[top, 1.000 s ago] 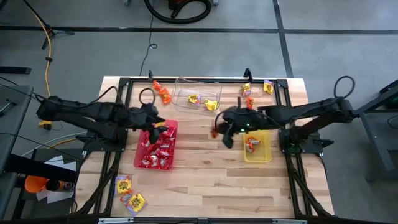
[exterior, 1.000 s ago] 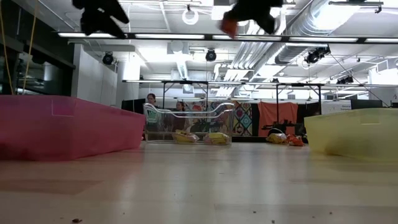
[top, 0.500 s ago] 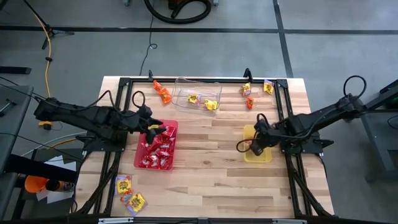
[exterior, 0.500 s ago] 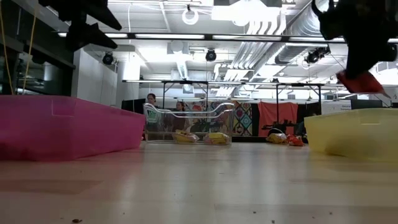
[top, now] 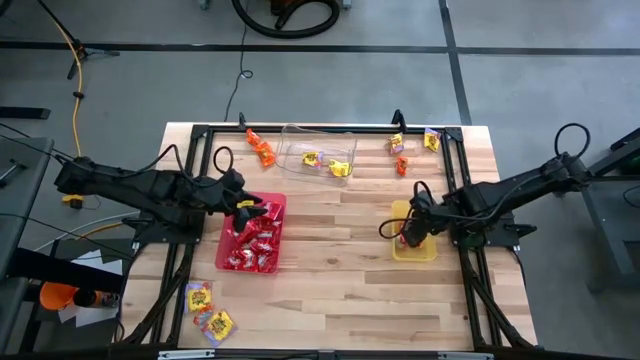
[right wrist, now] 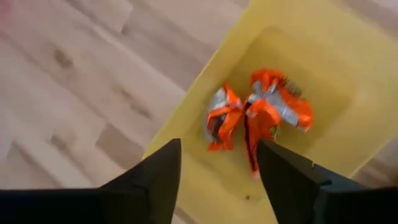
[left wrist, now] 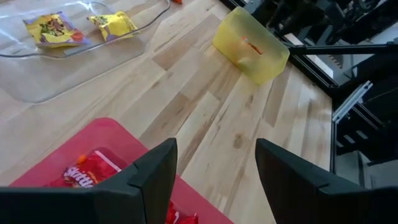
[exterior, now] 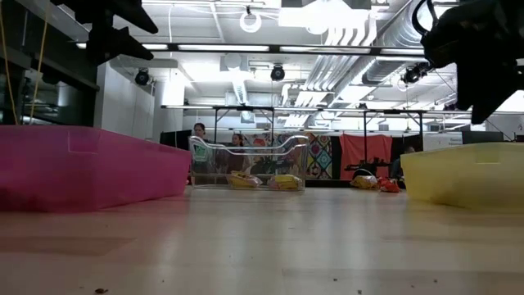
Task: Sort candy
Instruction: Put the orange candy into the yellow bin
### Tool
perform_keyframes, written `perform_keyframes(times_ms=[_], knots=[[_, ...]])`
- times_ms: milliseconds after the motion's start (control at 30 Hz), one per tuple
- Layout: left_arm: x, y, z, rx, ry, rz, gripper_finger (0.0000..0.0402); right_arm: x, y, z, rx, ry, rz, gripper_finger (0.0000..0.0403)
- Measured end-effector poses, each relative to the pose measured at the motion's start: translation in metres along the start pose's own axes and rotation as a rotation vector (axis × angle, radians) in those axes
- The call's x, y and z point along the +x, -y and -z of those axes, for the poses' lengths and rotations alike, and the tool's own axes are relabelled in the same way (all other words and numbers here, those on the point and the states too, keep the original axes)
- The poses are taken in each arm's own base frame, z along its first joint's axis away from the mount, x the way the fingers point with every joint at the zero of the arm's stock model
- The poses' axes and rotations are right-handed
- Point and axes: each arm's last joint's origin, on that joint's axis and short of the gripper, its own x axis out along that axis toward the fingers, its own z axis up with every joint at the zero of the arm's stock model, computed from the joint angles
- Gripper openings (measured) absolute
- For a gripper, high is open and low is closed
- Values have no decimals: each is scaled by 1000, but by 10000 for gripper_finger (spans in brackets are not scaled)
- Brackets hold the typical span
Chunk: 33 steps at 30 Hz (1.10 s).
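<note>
My right gripper (top: 407,233) (right wrist: 217,186) hovers open over the yellow tray (top: 421,252) at the table's right. Orange candy packets (right wrist: 258,115) lie on that tray's floor below its fingers. My left gripper (top: 246,206) (left wrist: 214,180) hangs open above the far end of the red tray (top: 284,216), which holds several red candy packets (top: 250,245) (left wrist: 87,174). The clear tray (top: 318,140) at the far edge holds two yellow packets (top: 312,158) (top: 340,168). Neither gripper touches anything.
Loose candy lies at the far edge: an orange packet (top: 260,149) left of the clear tray, and yellow and orange ones (top: 396,143) (top: 401,165) (top: 432,140) to its right. Yellow packets (top: 200,297) (top: 218,323) lie at the near left corner. Bare wood spans the middle.
My right gripper has carried an orange packet from the table's middle toward the right edge, down over the yellow tray, and has let go; the packet now lies in that tray. My left gripper has drawn back slightly toward the left edge.
</note>
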Motion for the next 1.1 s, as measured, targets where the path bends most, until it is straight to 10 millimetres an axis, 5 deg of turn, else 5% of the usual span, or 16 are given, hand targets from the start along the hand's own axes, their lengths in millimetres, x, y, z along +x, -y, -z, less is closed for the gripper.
perform_keyframes(times_ms=[200,500,767,900,1100], knots=[[0,0,0,-6,-8,7,205,-3,-7,-2,16,1,-108,221],[-15,15,-8,22,-158,39,204,-14,-29,-17,-7,287,-329,222],[-19,20,-44,32,-85,-249,204,-14,-27,-32,65,348,-331,222],[-6,-2,-79,65,-103,-512,204,-14,-25,-40,93,359,-339,222],[38,-79,-113,-15,-348,-667,204,-17,-27,-46,120,388,-386,222]])
